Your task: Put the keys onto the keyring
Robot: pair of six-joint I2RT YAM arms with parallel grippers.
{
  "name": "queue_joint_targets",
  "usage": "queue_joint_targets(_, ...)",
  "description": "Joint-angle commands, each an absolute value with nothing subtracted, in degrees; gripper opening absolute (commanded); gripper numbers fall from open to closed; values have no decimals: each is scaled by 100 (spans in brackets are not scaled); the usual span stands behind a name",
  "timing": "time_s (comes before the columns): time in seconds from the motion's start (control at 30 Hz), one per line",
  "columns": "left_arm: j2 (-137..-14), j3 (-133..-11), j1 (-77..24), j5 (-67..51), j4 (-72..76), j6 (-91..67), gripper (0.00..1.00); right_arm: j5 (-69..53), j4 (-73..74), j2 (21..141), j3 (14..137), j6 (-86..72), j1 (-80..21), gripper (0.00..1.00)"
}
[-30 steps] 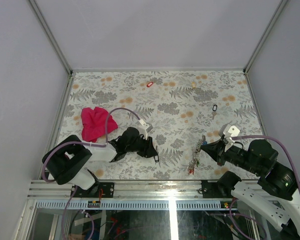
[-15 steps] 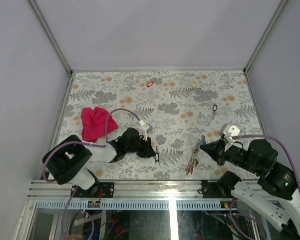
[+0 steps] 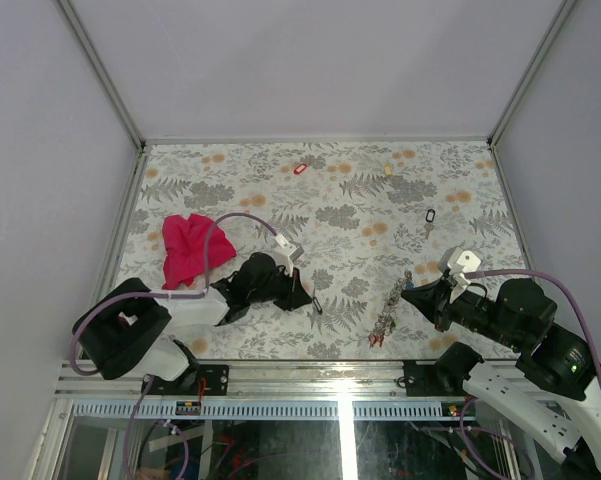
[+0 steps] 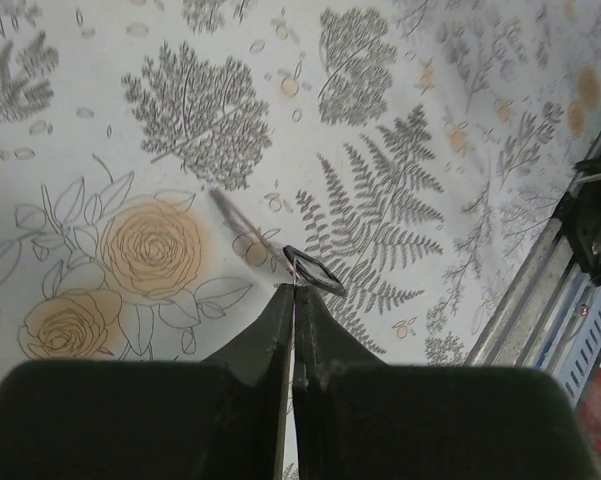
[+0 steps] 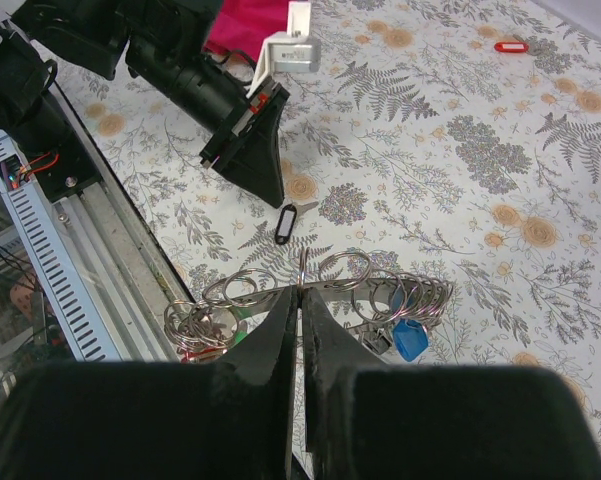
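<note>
My left gripper (image 4: 293,292) is shut on the small wire loop of a key with a black tag (image 4: 315,272), low over the table. From above, that gripper (image 3: 305,298) is near the front, with the tag (image 3: 318,305) at its tip. My right gripper (image 5: 300,292) is shut on the keyring (image 5: 380,285), a grey metal band strung with several small rings, a blue tag (image 5: 410,338) and other keys. In the top view the keyring (image 3: 388,312) stands on edge at the right gripper's (image 3: 410,293) tip. Loose keys lie farther back: red tag (image 3: 300,169), cream tag (image 3: 388,170), black tag (image 3: 429,216).
A magenta cloth (image 3: 185,245) lies crumpled behind my left arm. The metal rail of the table's front edge (image 3: 310,368) runs just in front of both grippers. White walls close in the left, right and far sides.
My left gripper has closed on the black-tagged key's loop and drawn it slightly right and back. The keyring's near end has swung a little to the left.
</note>
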State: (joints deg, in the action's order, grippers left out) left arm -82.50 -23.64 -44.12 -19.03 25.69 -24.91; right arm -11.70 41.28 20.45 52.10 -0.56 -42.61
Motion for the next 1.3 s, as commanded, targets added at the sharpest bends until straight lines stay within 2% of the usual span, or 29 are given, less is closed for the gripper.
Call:
queue_joint_targets(0.0, -7898, -2665, -4373, -1681, 2398, -2056, 0, -1274, 3573, 2065, 5304, -114, -4285, 0)
queue_joint_targets(0.27, -7461, -3046, -4390, -1828, 1820, -1662, 0, -1189, 3505, 2053, 5327, -12, -4283, 0)
queue_joint_targets(0.47, -6760, -3295, -5103, -1040, 1506, -977, 0, -1330, 3122, 1978, 5219, 467, -4284, 0)
queue_joint_targets(0.7, -6143, -4265, -5180, -1087, 423, -177, 0, -1761, 2449, 2051, 5028, 1367, -4289, 0)
queue_joint_targets(0.97, -6013, -5667, -5168, -1225, -956, 87, 0, -2143, 1559, 2405, 5036, 2525, -4286, 0)
queue_joint_targets(1.1, -5805, -5787, -5173, -1567, -965, 379, 0, -2323, 1338, 2570, 5071, 3261, -4289, 0)
queue_joint_targets(1.27, -5586, -5800, -5175, -1409, -768, 494, 0, -2454, 1113, 2585, 4953, 4318, -4288, 0)
